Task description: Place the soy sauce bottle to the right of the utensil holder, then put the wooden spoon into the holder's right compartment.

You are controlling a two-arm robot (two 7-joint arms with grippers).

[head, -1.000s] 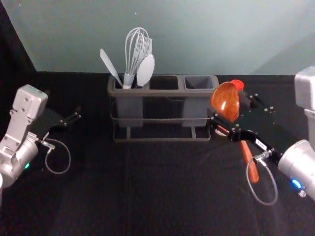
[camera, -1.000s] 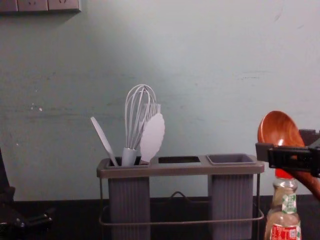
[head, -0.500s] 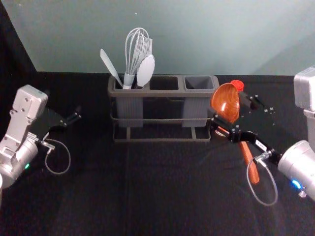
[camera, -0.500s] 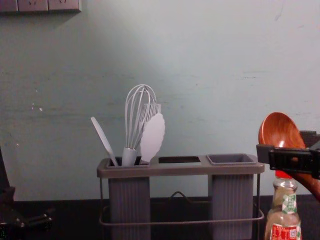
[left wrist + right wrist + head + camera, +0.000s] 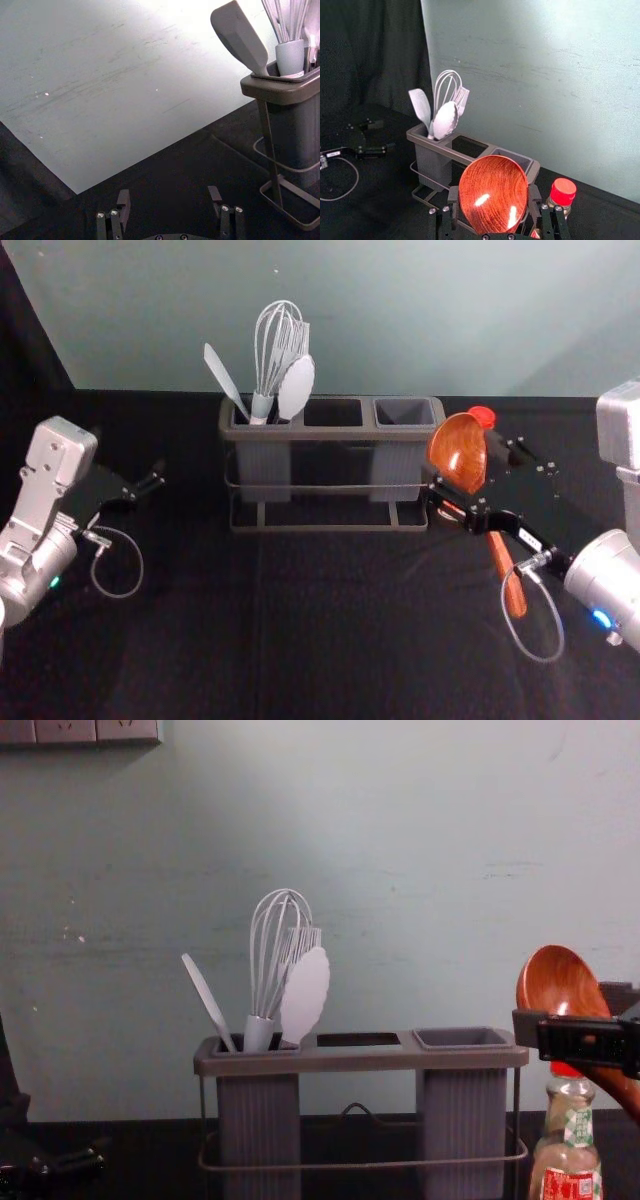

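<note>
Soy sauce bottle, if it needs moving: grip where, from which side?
I'd grip the soy sauce bottle on its body, below the sloping shoulder, coming from its right: it stands upright and the utensil holder sits close on its left. Clear the wooden spoon in the right tool first; it crosses in front of the cap.

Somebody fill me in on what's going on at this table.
The right end effector is holding the wooden spoon, bowl end up and handle slanting down, just to the right of the utensil holder. The soy sauce bottle already stands on that side. The holder's right compartment has no utensil in it, so the spoon isn't in place yet. The left end effector is open, off to the holder's left, holding nothing.
</note>
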